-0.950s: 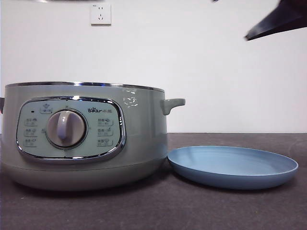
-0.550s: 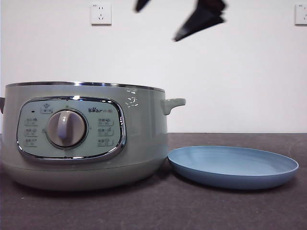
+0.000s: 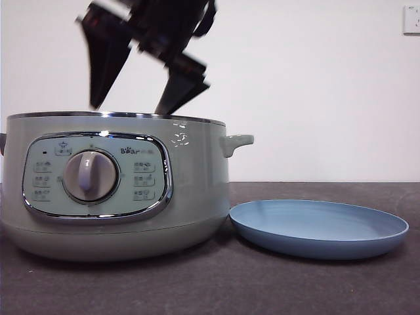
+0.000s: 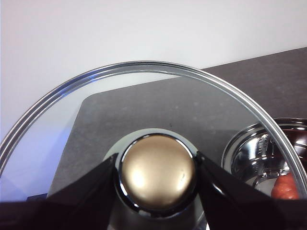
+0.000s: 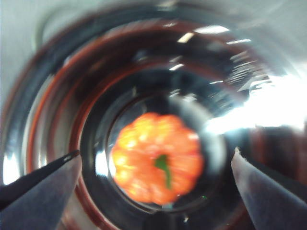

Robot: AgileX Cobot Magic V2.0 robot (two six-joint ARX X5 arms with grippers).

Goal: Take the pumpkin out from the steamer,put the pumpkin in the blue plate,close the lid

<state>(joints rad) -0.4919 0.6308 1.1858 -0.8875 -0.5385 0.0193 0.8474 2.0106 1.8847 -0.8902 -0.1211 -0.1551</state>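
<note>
Right gripper spread wide over the open steamer; left gripper pinching the lid's knob.

Black wedge-shaped jaws hang just above the chrome rim. Below them the ribbed orange pumpkin, green stem up, sits at the bottom of the shiny steel bowl. The domed glass lid is held off to the steamer's side. The matte blue plate lies beside the steamer on the dark bench.

Bare lab-like tabletop, white wall
</note>
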